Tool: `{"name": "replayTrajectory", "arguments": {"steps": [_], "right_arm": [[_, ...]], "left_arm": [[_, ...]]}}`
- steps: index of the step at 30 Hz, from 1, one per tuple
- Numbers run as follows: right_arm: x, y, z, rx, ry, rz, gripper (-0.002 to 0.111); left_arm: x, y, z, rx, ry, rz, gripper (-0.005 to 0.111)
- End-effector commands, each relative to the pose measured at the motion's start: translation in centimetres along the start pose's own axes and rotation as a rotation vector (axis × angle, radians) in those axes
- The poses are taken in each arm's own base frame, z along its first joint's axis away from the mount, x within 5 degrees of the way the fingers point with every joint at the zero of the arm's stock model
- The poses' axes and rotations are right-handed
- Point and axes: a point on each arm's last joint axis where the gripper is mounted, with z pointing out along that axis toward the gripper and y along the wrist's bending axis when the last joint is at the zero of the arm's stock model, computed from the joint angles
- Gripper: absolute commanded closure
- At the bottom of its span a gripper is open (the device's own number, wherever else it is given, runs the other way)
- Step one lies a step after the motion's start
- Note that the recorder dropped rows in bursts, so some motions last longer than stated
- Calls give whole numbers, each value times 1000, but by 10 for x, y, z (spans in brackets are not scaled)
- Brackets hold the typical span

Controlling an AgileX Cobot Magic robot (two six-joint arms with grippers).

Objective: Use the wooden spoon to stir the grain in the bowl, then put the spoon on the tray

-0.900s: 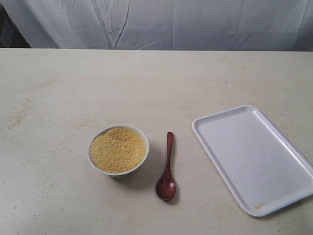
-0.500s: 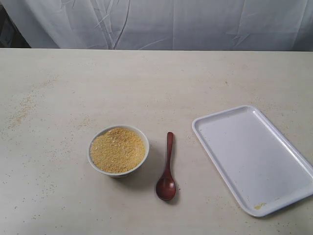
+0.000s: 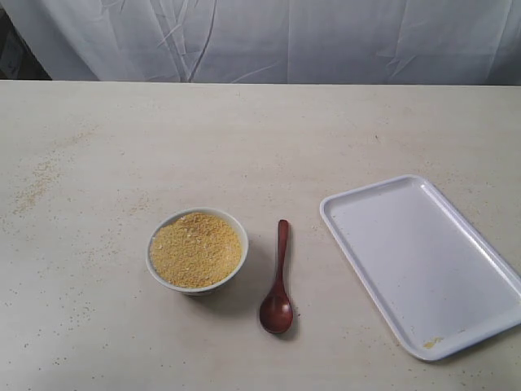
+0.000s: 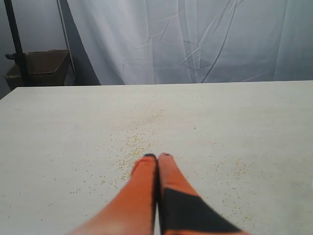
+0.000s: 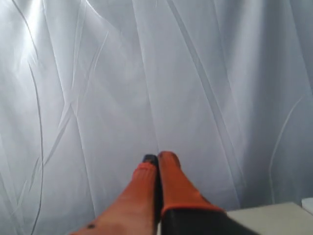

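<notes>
In the exterior view a small white bowl [image 3: 198, 283] sits on the table, heaped with yellow-golden grain [image 3: 196, 248]. Just to its right lies the dark reddish-brown wooden spoon [image 3: 278, 283], handle pointing away, oval bowl nearest the front edge. The white rectangular tray [image 3: 423, 261] lies further right, with a few grains in its near corner. Neither arm shows in the exterior view. My left gripper [image 4: 157, 156] is shut with nothing in it, above bare table speckled with grains. My right gripper [image 5: 158, 157] is shut too, holding nothing, pointing at the white curtain.
Loose grains [image 3: 37, 183] are scattered over the table's left side. A white curtain [image 3: 260, 37] hangs behind the table's far edge. A cardboard box [image 4: 41, 66] stands beyond the table's corner in the left wrist view.
</notes>
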Motion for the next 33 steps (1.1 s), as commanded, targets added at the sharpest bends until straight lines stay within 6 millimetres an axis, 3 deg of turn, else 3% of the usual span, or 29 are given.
{"name": "replayTrajectory", "arguments": {"steps": [1, 6, 9, 11, 14, 21, 24, 33], "right_arm": [[-26, 5, 10, -1, 217, -32, 109], [-55, 11, 44, 4, 656, -32, 109], [-62, 12, 72, 11, 743, -40, 109], [-53, 11, 86, 22, 801, -26, 109], [-37, 13, 100, 47, 876, 127, 109], [15, 27, 130, -17, 1187, 260, 109], [28, 45, 143, -96, 1278, 263, 109], [54, 132, 164, -410, 1423, 107, 109]], "left_arm": [[1, 0, 0, 0, -5, -4, 107], [1, 0, 0, 0, -5, -4, 107], [1, 0, 0, 0, -5, -4, 107], [1, 0, 0, 0, -5, -4, 107], [1, 0, 0, 0, -5, -4, 107], [1, 0, 0, 0, -5, -4, 107], [1, 0, 0, 0, -5, -4, 107], [1, 0, 0, -1, -5, -2, 107]]}}
